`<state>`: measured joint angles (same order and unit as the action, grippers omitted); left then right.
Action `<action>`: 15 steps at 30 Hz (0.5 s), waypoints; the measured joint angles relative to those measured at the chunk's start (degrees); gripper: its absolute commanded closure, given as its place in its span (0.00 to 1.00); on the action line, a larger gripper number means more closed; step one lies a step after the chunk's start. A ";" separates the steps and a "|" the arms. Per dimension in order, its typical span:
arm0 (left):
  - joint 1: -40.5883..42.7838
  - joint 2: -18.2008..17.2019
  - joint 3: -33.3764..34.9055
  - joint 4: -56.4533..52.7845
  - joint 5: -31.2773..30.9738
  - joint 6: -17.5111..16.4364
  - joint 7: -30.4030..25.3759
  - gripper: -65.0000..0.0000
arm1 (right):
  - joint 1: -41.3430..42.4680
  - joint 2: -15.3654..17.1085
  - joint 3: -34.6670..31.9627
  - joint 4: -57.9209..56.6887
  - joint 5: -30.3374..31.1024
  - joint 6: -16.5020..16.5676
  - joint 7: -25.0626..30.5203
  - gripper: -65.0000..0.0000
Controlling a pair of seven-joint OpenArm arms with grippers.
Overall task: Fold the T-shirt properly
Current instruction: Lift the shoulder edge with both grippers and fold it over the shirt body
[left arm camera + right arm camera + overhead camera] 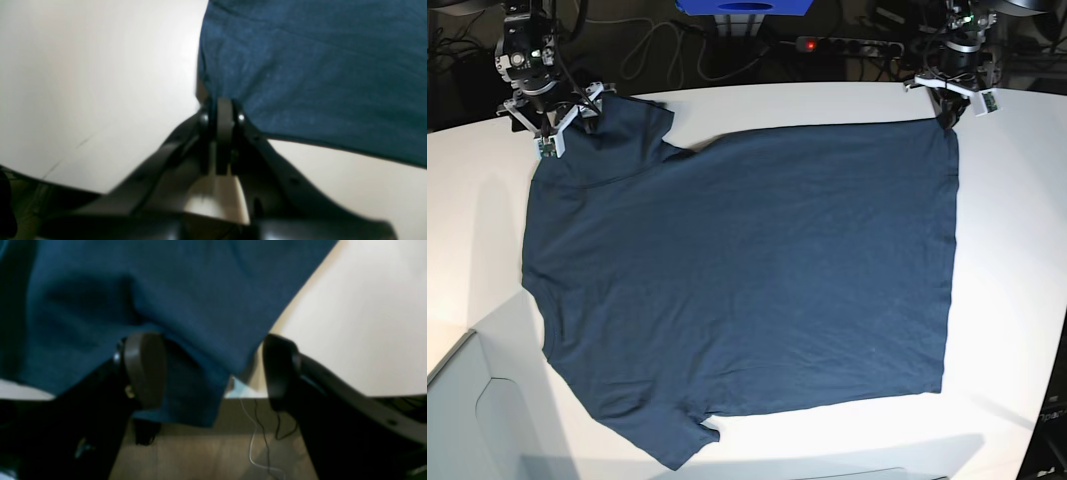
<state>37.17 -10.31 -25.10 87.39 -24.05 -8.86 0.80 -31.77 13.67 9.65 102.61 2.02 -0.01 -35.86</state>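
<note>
White table [1017, 250] brightly lit; power strip [847, 45] with red light, cables [657, 45] on dark floor behind.

Right hand [213, 370] gapes around blurry, seemingly ungripped T-shirt [160, 296] edge.

The large dark navy-blue cotton T-shirt [737, 280] is soft, matt, faintly heathered knit cloth. The white table [1017, 260] beneath it is smooth, with a dull sheen. The gripper fingers [145, 368] look like black, smooth, semi-matt plastic.

T-shirt [747, 280]: 1 | table [1017, 250]: 1 | left hand [223, 110]: 1 | right hand [213, 370]: 1
</note>
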 measured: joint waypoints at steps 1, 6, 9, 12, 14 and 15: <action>-0.02 0.02 0.00 0.00 0.00 -0.02 -0.02 1.00 | 0.11 0.00 -0.04 -0.11 0.46 0.11 0.02 0.56; 0.00 0.02 0.00 0.13 0.02 0.00 0.04 1.00 | 0.11 -0.02 -0.33 -0.15 0.42 0.57 0.28 0.98; 0.00 0.02 -0.04 0.15 0.02 0.00 0.07 1.00 | 0.11 -0.02 -0.28 -0.13 -0.28 0.57 0.24 0.98; -0.04 0.20 -1.86 0.26 0.02 -0.26 0.79 1.00 | 0.11 0.00 -0.28 -0.13 -0.26 0.57 0.22 1.00; -0.11 0.15 -3.39 1.07 0.04 -0.17 1.03 1.00 | 0.09 0.00 -0.28 0.33 -0.50 0.59 -0.37 1.00; -0.13 0.15 -4.15 1.90 0.07 -0.17 1.07 1.00 | -0.07 -0.02 -0.28 1.01 -0.85 0.61 -1.27 1.00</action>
<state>37.04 -10.15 -29.26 89.30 -23.99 -9.04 1.87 -31.83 13.65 9.37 103.61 1.17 0.60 -37.12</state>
